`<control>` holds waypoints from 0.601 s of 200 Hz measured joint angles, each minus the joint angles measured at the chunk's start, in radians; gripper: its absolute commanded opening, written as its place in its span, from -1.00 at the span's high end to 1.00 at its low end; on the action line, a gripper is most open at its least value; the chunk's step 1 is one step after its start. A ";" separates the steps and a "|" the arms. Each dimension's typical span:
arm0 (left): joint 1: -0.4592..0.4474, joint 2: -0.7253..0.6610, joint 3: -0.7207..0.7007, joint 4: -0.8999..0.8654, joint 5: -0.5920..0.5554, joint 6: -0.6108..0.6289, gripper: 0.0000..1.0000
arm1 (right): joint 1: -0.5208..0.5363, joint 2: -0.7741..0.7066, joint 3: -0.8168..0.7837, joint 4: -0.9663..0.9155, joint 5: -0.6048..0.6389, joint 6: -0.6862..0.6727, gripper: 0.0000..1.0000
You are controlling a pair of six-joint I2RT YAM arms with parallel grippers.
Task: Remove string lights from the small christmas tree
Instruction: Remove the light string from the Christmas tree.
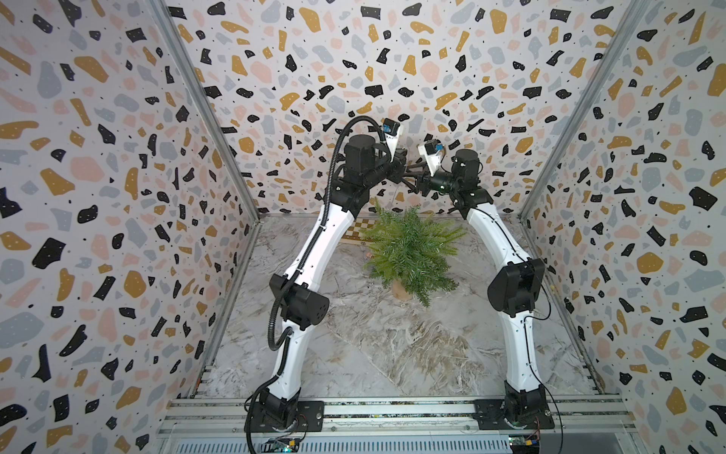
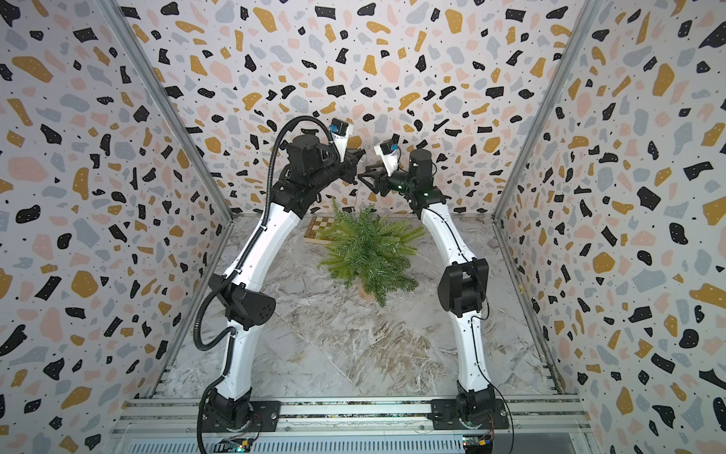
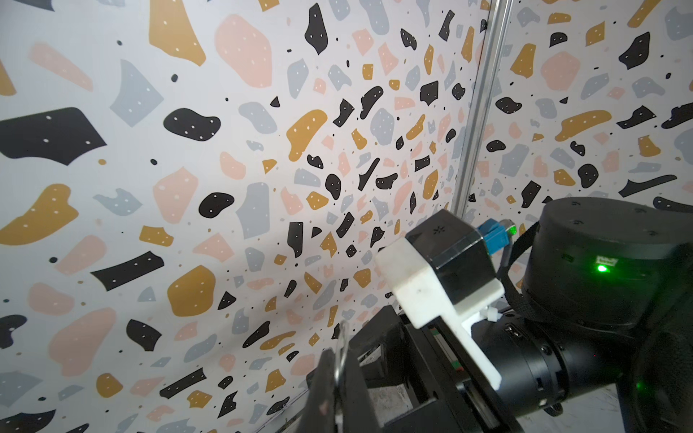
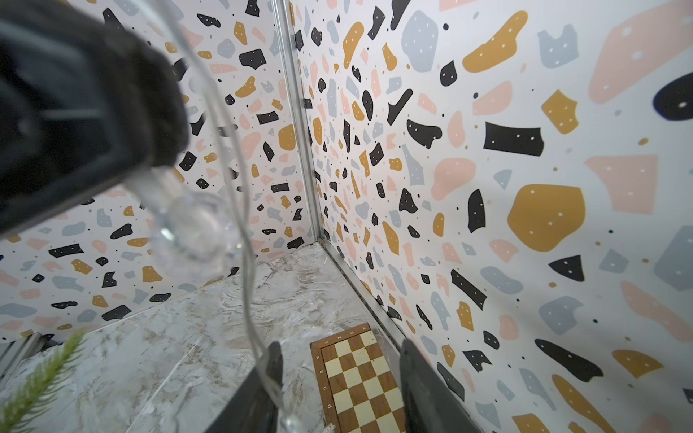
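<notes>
The small christmas tree (image 1: pixel 412 251) (image 2: pixel 369 251), green with a tan base, stands mid-table in both top views. Both arms are raised high above it near the back wall, with their grippers close together. My left gripper (image 3: pixel 339 360) (image 1: pixel 400 167) is shut on the string lights (image 3: pixel 343 335), a thin clear wire pinched between its fingers. From there the string lights (image 4: pixel 243 225) hang down with a round clear bulb (image 4: pixel 195 228). The strand passes across one finger (image 4: pixel 272 361) of my right gripper (image 4: pixel 341 350) (image 1: pixel 410 182), whose jaws stand apart with nothing clamped.
A tan-and-cream chessboard (image 1: pixel 355 232) (image 4: pixel 360 378) lies on the marble table against the back wall, just behind the tree. Patterned walls close in the back and both sides. The two arm bases sit on the rail at the front edge.
</notes>
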 measured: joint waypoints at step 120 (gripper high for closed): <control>0.000 0.000 -0.033 -0.031 -0.042 0.012 1.00 | -0.011 0.002 0.000 0.019 -0.013 0.009 1.00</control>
